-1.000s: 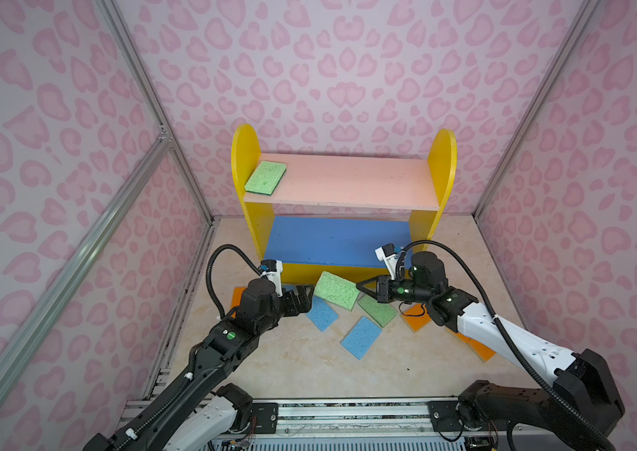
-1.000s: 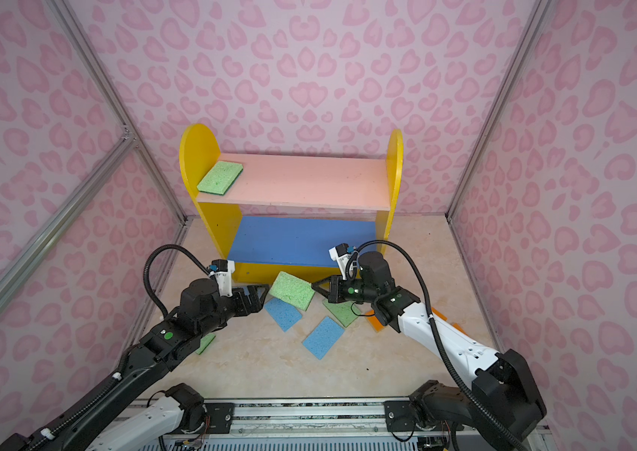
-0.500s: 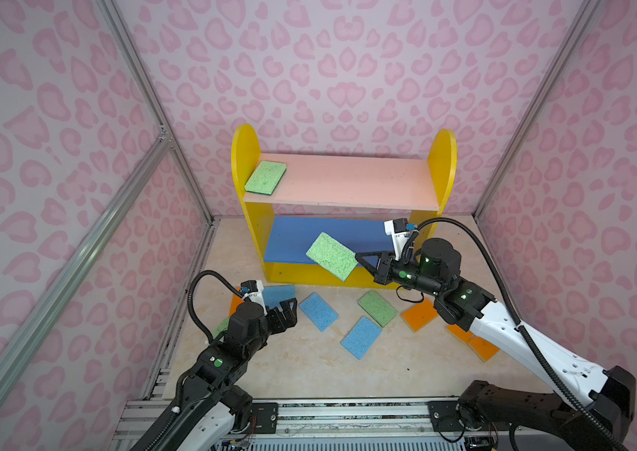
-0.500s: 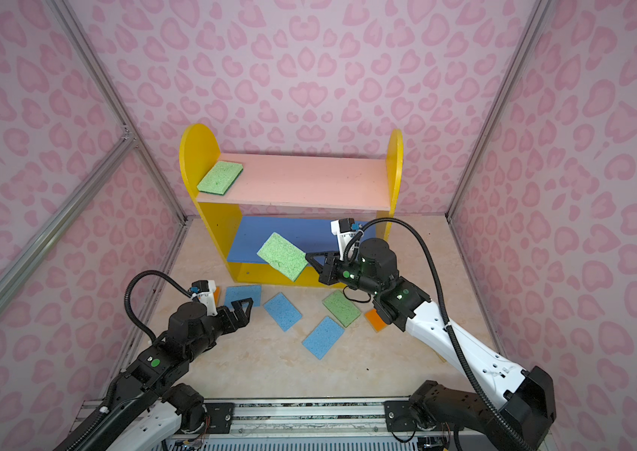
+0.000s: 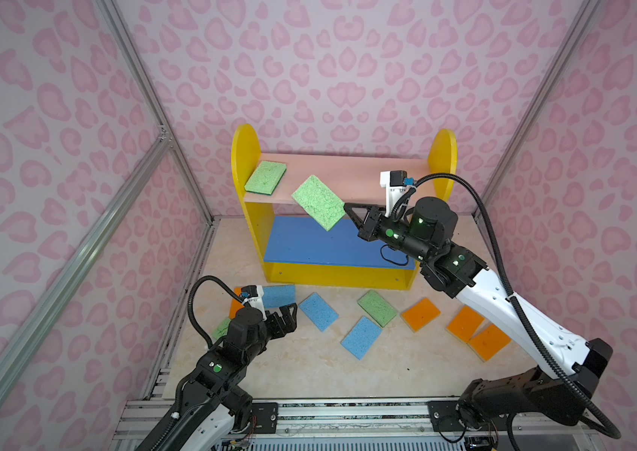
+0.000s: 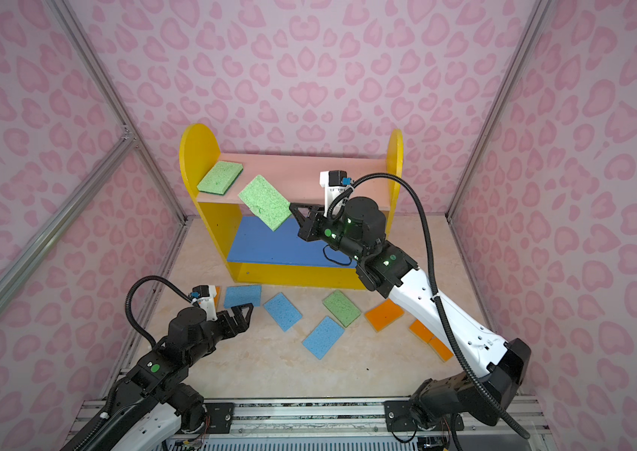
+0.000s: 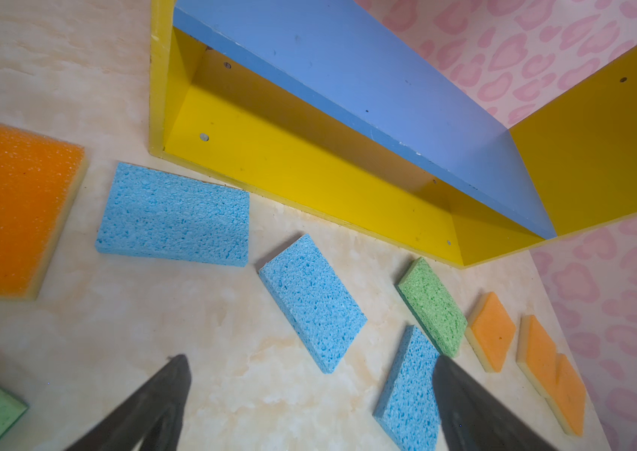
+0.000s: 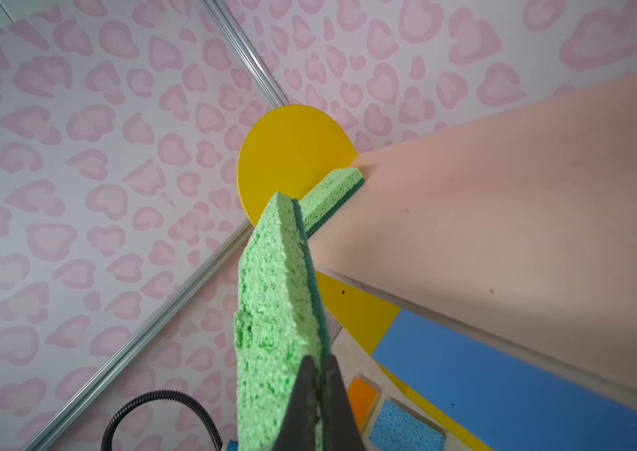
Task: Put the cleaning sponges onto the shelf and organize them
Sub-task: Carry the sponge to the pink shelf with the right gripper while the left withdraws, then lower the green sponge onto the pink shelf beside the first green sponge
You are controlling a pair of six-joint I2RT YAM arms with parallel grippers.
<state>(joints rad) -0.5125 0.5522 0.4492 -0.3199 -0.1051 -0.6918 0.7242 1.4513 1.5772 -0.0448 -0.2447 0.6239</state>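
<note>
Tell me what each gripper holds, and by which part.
The right gripper pinches a green sponge at one corner. The left gripper is open and holds nothing.

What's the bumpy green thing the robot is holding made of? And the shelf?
The green sponge in the right hand looks like soft foam: its matte face is full of little holes, with a thin darker green layer on one side, maybe a scrubber. The shelf looks like painted wood or board: flat, smooth panels with small screw holes.

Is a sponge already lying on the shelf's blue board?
No, the blue board is bare; the one shelved sponge lies on the pink board.
</note>
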